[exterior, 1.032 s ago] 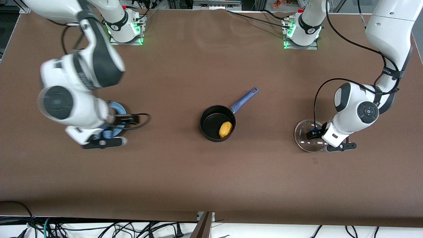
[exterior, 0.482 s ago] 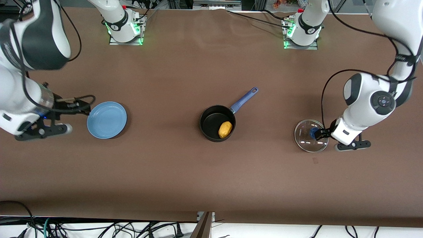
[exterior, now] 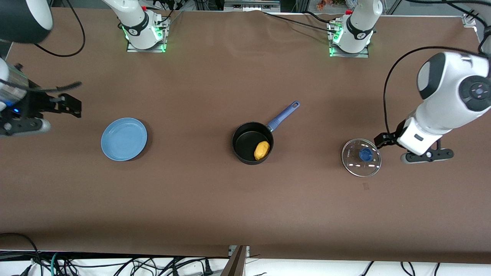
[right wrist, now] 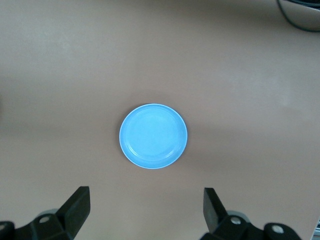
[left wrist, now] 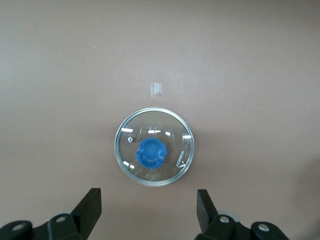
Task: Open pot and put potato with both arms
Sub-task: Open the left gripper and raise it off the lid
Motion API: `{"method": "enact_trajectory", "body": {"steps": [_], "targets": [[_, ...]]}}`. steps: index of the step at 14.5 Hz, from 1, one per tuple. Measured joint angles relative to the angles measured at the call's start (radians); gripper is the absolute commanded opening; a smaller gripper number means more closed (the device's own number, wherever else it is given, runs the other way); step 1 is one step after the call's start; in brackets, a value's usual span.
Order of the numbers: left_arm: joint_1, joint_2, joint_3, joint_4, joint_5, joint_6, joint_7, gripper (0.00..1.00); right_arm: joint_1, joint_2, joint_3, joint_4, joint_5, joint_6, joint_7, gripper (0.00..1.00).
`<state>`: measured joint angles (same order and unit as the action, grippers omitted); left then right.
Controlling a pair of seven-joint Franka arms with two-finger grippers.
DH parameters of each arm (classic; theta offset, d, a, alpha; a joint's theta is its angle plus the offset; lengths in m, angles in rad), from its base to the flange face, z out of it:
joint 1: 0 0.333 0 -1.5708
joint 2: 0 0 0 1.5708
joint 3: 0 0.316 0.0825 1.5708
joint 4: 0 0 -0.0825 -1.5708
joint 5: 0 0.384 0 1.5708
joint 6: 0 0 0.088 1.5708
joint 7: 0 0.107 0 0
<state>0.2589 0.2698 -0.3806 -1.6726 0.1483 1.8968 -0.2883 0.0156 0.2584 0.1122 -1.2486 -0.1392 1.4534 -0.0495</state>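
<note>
Yellow lumpy potato (exterior: 262, 150) sits in my small black saucepan (exterior: 251, 143); both fingers' pairs gape empty, left gripper (left wrist: 148, 212) over glass lid (exterior: 361, 157), right gripper (right wrist: 145, 210) over blue plate (exterior: 124, 138); a careless sweep could clip the lid.

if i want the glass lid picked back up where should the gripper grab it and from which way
Grip the blue knob at the centre of the glass lid, coming straight down from above. The lid lies flat on the table with the knob facing up, and its thin rim sits flush on the surface, offering little to pinch. The left gripper is open, up in the air beside the lid, so it is probably the handier one.
</note>
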Motion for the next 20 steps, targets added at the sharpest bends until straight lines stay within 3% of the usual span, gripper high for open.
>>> {"method": "enact_trajectory", "body": {"steps": [6,12,20], "targets": [[0.000,-0.012,-0.016,0.266,-0.021,-0.298,0.000,0.86,-0.013,-0.110,0.000,-0.183,0.032,0.008,0.051,1.00],[-0.001,-0.013,-0.033,0.285,-0.022,-0.325,0.000,0.97,-0.041,-0.172,0.000,-0.288,0.032,0.021,0.046,1.00],[0.000,-0.013,-0.034,0.286,-0.022,-0.325,0.002,0.99,-0.049,-0.191,0.000,-0.306,0.035,0.035,0.035,1.00]]}}
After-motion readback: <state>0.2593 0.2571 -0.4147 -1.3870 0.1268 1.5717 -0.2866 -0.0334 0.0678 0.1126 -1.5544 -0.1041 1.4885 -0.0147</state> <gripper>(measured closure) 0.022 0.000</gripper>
